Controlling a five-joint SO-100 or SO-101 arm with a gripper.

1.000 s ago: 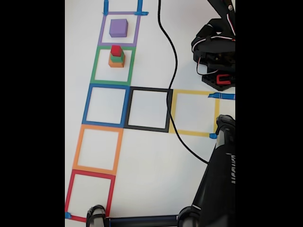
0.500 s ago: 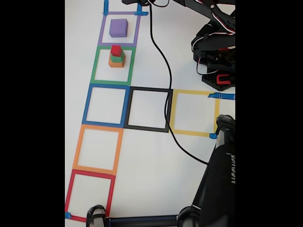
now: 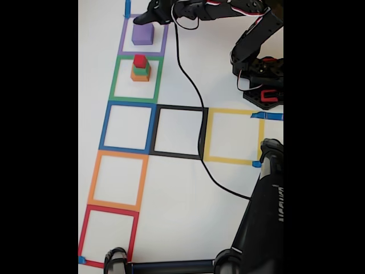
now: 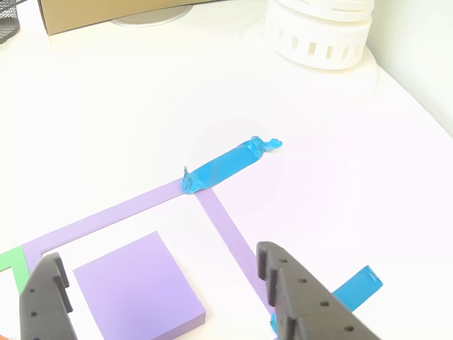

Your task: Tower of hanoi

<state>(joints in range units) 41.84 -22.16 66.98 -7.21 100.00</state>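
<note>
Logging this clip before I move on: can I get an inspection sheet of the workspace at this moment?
Surface: white table marked with hollow coloured tape squares.
Job's things: purple block alone in the purple square; red block on green block on orange block in the green square.
Clutter: blue tape scraps.
Grippers: gripper over the purple block, jaws open either side, not touching.
Cables: black cable running across the squares.
Surroundings: white slotted cylinder, cardboard box, black stand.
</note>
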